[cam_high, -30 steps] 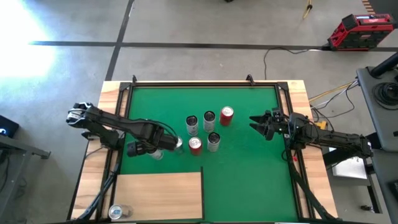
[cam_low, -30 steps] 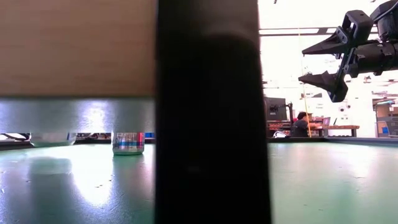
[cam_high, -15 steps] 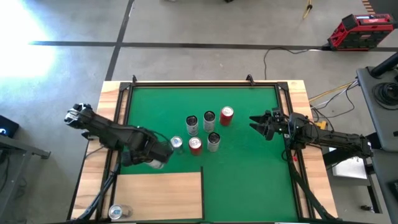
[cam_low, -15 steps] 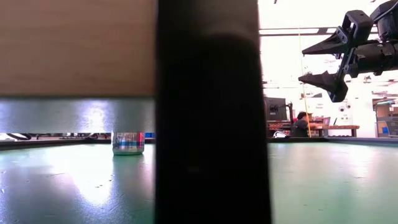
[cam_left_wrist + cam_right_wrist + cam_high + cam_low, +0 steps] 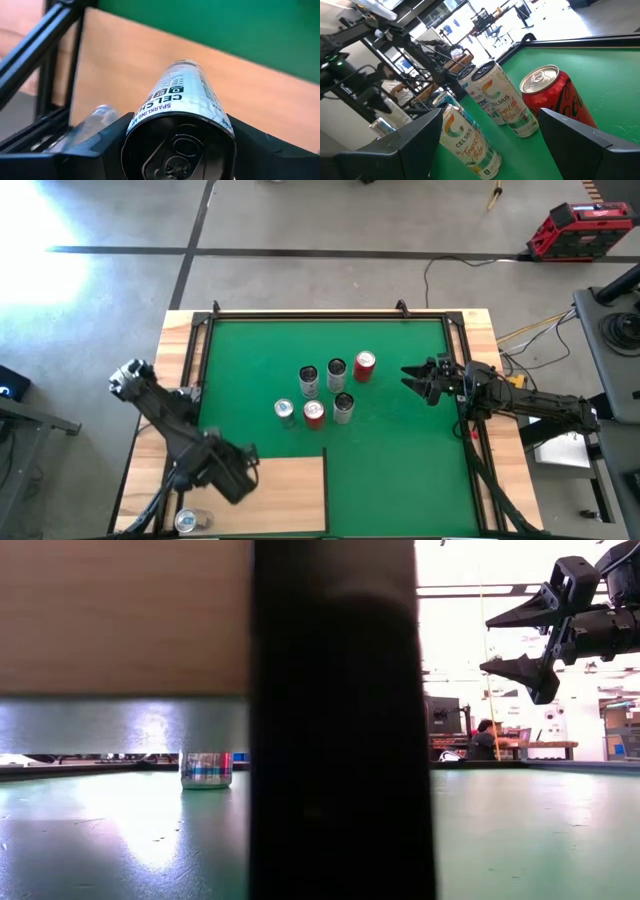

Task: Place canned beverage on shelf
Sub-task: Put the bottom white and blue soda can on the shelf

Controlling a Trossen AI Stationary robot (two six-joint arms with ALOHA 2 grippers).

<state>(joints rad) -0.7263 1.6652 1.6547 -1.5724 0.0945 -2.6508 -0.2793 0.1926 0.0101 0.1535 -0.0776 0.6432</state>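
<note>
Since the earlier frames I had swung the left arm off the green mat (image 5: 400, 430) and back toward the near left corner, so the left gripper (image 5: 232, 472) now hung over the shelf (image 5: 290, 490). Its fingers were clamped on a white can (image 5: 186, 107), held upright in the jaws with the pull-tab end facing the wrist camera and the pale wood of the shelf spread out beneath it. A second can (image 5: 186, 521) already stood at the near left edge of the shelf, just beside my gripper; the wrist view showed it as a blurred silvery shape (image 5: 92, 124) next to the held can. Out on the mat, six cans (image 5: 324, 390) remained in a loose cluster near the middle, the red can (image 5: 364, 366) at its far right. The right gripper (image 5: 418, 381) hovered above the mat's right side, well apart from the cluster, fingers spread and holding nothing. I judged this to be the carry-and-place step, with the can over its target but not yet set down. The next move called for lowering the can onto bare wood clear of the standing can, then opening the fingers without tipping either one.
</note>
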